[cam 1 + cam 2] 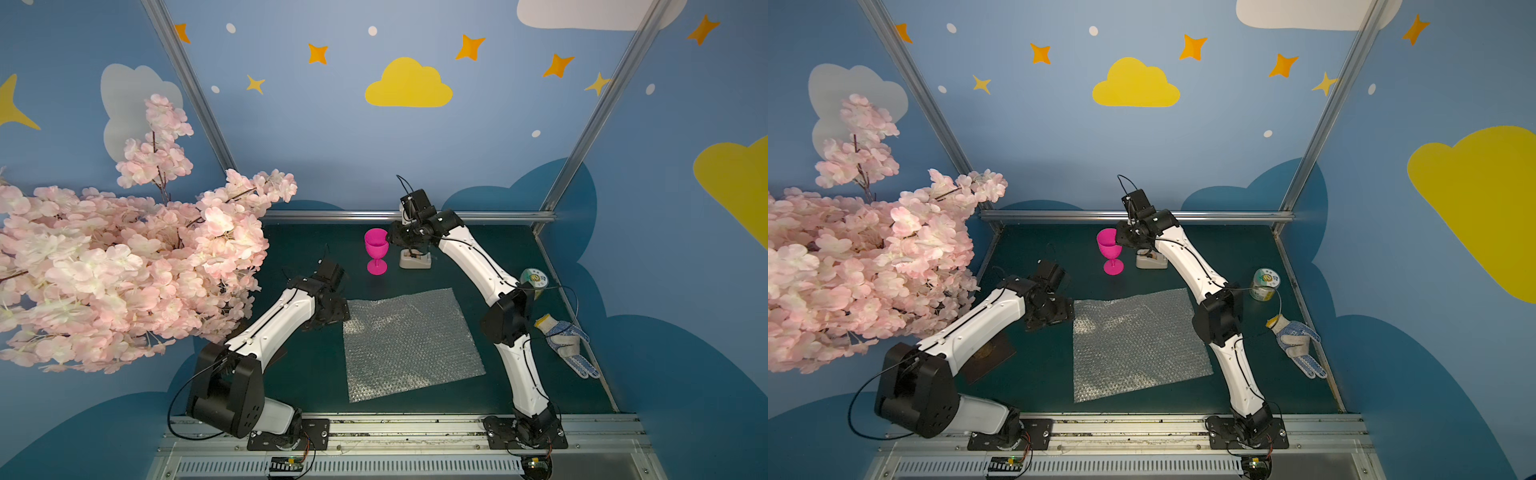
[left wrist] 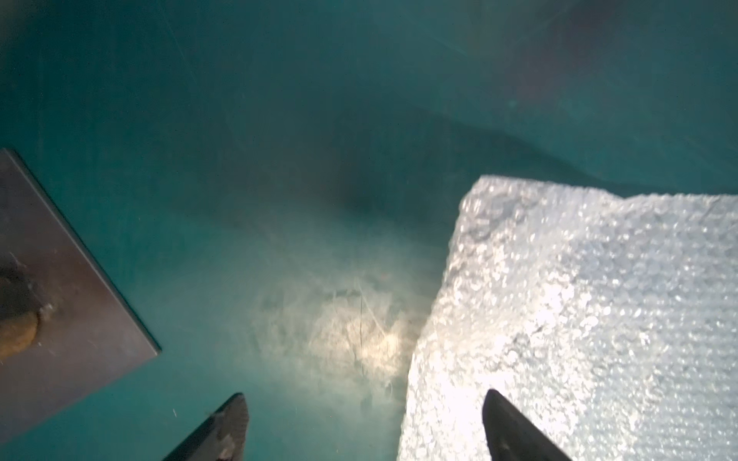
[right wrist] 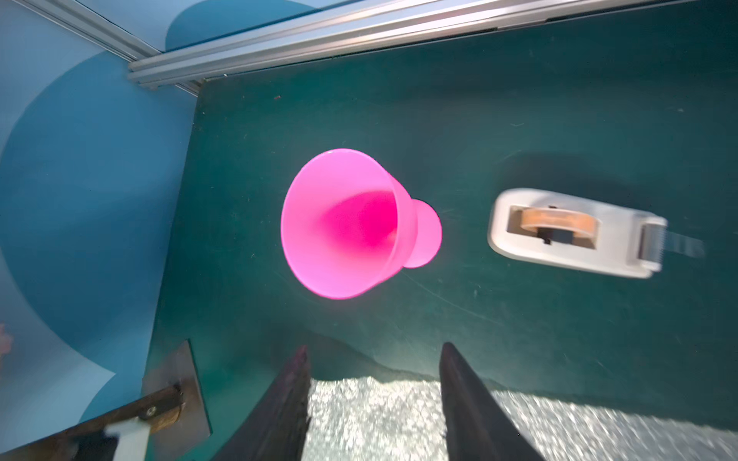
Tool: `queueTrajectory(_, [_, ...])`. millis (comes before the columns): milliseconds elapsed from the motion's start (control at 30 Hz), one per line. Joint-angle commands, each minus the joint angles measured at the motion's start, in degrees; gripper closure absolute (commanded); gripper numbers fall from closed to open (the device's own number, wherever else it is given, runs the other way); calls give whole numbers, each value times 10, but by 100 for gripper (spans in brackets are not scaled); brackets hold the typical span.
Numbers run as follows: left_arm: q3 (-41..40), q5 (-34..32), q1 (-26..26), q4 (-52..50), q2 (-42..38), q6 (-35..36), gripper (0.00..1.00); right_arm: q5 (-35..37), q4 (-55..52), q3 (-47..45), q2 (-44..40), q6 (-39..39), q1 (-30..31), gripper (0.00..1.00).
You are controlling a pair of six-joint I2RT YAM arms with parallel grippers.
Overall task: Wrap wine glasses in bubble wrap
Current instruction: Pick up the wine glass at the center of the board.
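A hot-pink wine glass [image 1: 376, 249] [image 1: 1109, 247] stands upright at the back of the green table, apart from the bubble wrap. In the right wrist view I look down into its bowl [image 3: 343, 223]. My right gripper [image 3: 375, 345] hovers just to its right in both top views [image 1: 390, 239], open, with nothing between the fingers. The silvery bubble wrap [image 1: 409, 343] [image 1: 1138, 340] [image 3: 379, 419] lies flat mid-table. My left gripper [image 2: 365, 393] is open low over its far left corner [image 2: 591, 311], one fingertip [image 2: 503, 415] above the sheet, the other above bare table.
A beige tape dispenser [image 1: 415, 259] [image 3: 575, 233] sits right of the goblet, under my right wrist. A labelled tin [image 1: 534, 280] and a dotted work glove [image 1: 567, 345] lie by the right wall. Pink blossom branches [image 1: 124, 270] overhang the left. A brown plate [image 2: 60, 279] lies beside my left arm.
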Motion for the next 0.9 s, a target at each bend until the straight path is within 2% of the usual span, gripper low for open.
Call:
queueTrajectory(0, [-9, 10, -6, -20, -15, -26, 9, 23, 10, 19, 27, 7, 5, 47])
queueTrajectory(233, [-31, 18, -14, -3, -35, -9, 9, 64, 68, 8, 57, 12, 10, 46])
queueTrajectory(533, [-38, 6, -14, -10, -63, 15, 9, 62, 115, 4, 73, 56, 10, 49])
queueTrajectory(733, [-14, 3, -14, -18, -75, 28, 9, 64, 104, 2, 92, 60, 6, 56])
queueTrajectory(867, [-4, 0, -14, -26, -90, 36, 9, 66, 104, 1, 95, 63, 7, 67])
